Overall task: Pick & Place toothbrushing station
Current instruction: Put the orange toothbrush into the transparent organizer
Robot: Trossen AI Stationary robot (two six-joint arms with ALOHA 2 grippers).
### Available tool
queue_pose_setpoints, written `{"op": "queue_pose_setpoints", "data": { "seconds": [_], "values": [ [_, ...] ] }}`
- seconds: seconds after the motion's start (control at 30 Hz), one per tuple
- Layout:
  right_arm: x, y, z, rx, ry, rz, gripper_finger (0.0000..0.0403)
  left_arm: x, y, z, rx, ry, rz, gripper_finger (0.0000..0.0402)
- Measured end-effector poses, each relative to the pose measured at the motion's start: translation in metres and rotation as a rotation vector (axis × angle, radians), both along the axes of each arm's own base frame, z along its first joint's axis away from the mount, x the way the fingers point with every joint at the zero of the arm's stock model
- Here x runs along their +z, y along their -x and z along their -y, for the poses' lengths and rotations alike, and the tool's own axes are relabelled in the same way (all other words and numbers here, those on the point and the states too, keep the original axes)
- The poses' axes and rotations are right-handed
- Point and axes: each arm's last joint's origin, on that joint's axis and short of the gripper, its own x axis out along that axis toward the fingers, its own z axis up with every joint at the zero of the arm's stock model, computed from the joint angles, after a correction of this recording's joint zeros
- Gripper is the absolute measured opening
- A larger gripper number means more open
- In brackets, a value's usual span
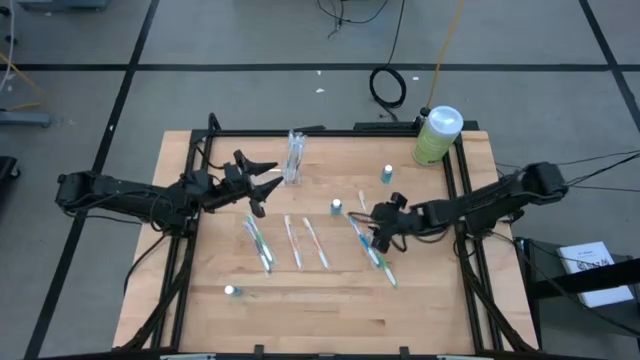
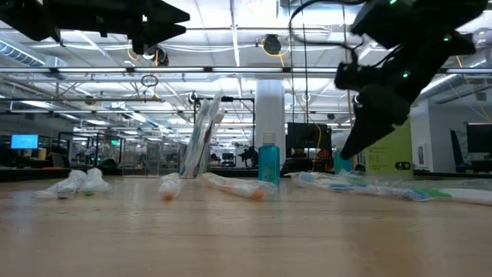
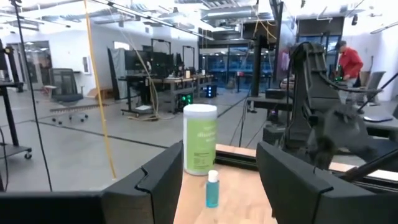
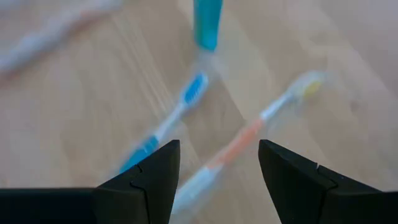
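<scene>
Wooden table (image 1: 420, 300), open near-edge strip.

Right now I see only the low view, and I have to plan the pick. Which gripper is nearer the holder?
Observer: The left gripper. From above it sits close beside the holder, which stands upright near the table's far edge.
Operator: Is the left one holding anything?
Observer: No. Its wrist view shows open fingers with nothing between them, facing the green bottle.
Operator: And the right one?
Observer: The right gripper is open and empty, above a blue toothbrush and an orange one lying on the table.
</scene>
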Motion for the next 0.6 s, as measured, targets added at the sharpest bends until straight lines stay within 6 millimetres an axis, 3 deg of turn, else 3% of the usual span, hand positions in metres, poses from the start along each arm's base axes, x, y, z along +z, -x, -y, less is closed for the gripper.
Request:
{"op": "queue_pose_setpoints", "data": {
  "seconds": [0.23,0.6],
  "values": [
    [-0.018,-0.020,0.003,-0.109,-0.085,-0.135,0.0210,0.000,0.000,0.000,0.005,-0.027,-0.013,0.0209],
    [-0.032,-0.021,0.008,-0.213,-0.145,-0.193,0.0209,-0.009,-0.001,0.000,0.002,-0.010,-0.095,0.0209]
  ]
}}
